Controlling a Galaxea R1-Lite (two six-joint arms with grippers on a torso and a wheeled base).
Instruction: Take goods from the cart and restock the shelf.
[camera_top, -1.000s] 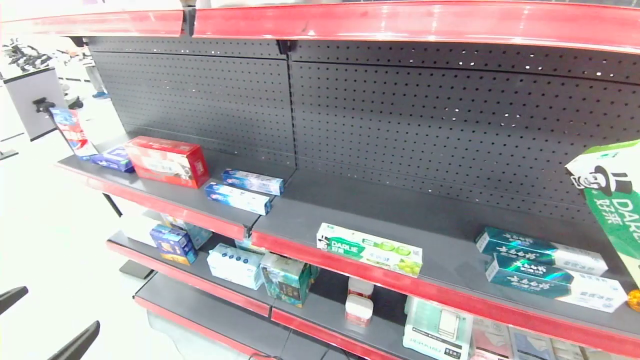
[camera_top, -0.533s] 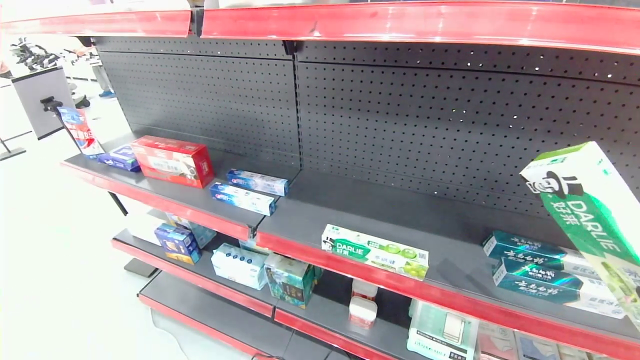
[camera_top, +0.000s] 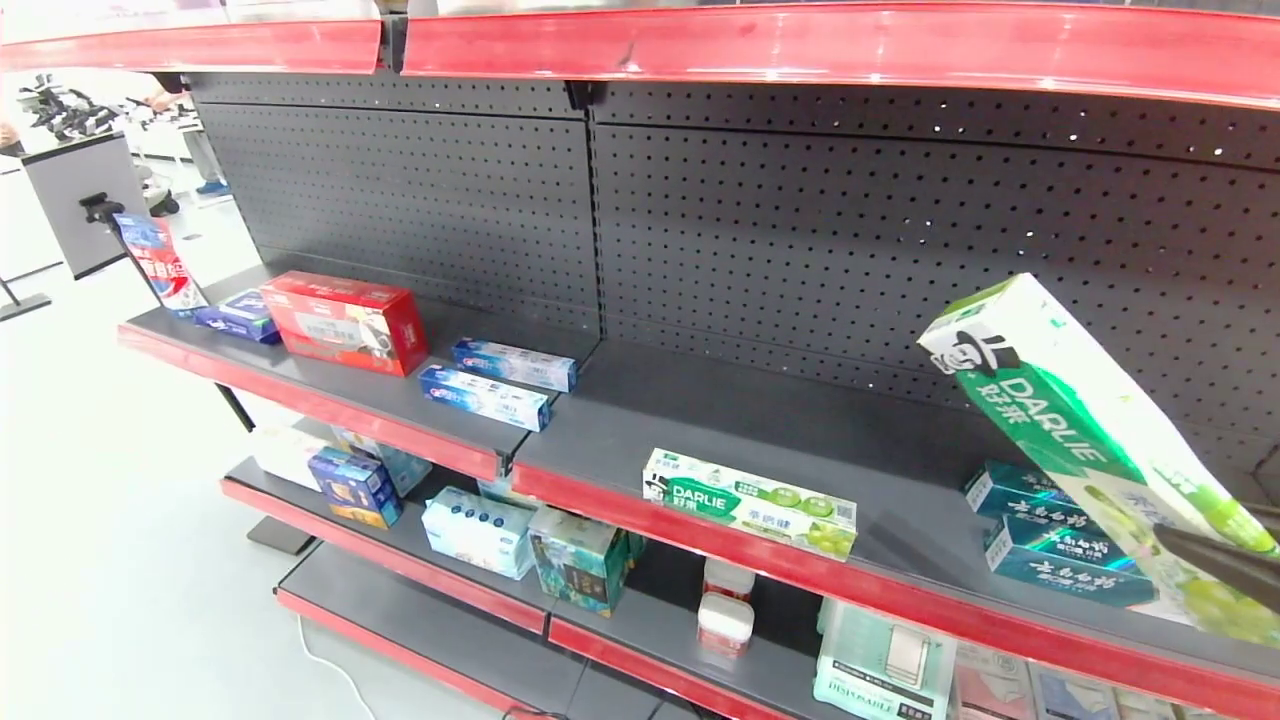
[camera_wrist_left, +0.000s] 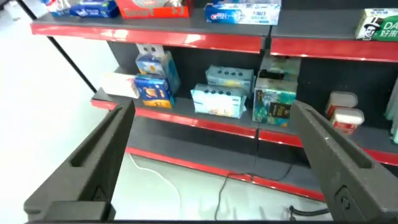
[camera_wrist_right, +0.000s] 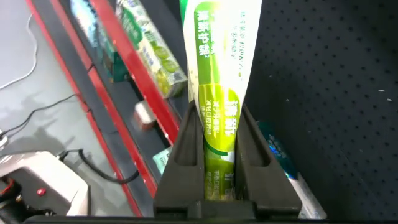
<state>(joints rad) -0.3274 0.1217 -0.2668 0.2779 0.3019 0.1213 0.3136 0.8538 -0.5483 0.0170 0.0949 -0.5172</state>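
A green toothpaste box (camera_top: 1080, 440) held over the shelf (camera_top: 760, 420)
The left gripper (camera_wrist_left: 211, 109) is low and near, its fingers wide apart. The right gripper (camera_wrist_right: 219, 124) squeezes the green toothpaste box, tilted, above the right end of the shelf, over the teal boxes (camera_top: 1050, 560) lying there.

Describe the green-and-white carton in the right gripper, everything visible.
The green-and-white carton is a long, slim box that looks like glossy cardboard. Its upper end is white with a top-hatted figure, its middle green, and its lower end pale with green fruit pictures. It looks undamaged. It is tilted, upper end toward the robot's left, in front of the pegboard and apparently clear of the shelf. The right gripper clamps its lower end between both fingers.
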